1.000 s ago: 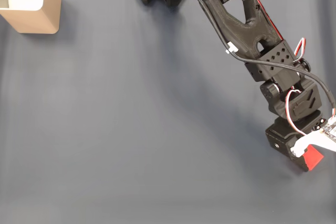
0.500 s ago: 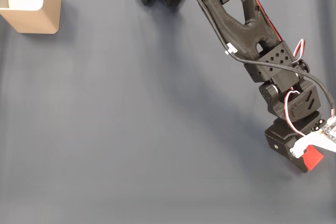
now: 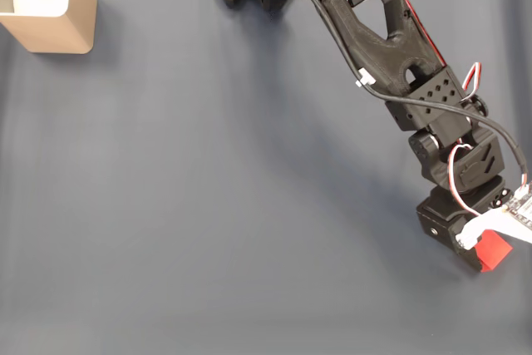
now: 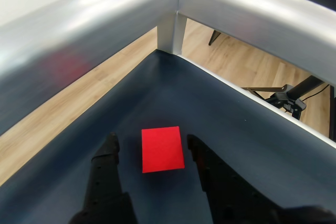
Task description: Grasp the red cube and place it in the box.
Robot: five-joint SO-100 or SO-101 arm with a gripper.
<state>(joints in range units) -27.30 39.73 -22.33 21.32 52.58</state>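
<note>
Now in the grasp step: pincer open astride the red cube, near right; next close, then carry to the box far left

The arm is matte black printed plastic with perforated joint housings. Black, red and white cables run along it. Its hand has two black ridged fingers.

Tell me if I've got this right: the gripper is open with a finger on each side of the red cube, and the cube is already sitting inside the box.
Not quite. The gripper is open and straddles the red cube, as the wrist view shows, but the cube is not in the box. In the fixed view it lies on the dark mat at lower right, while the box stands far off in the upper left corner.
</note>
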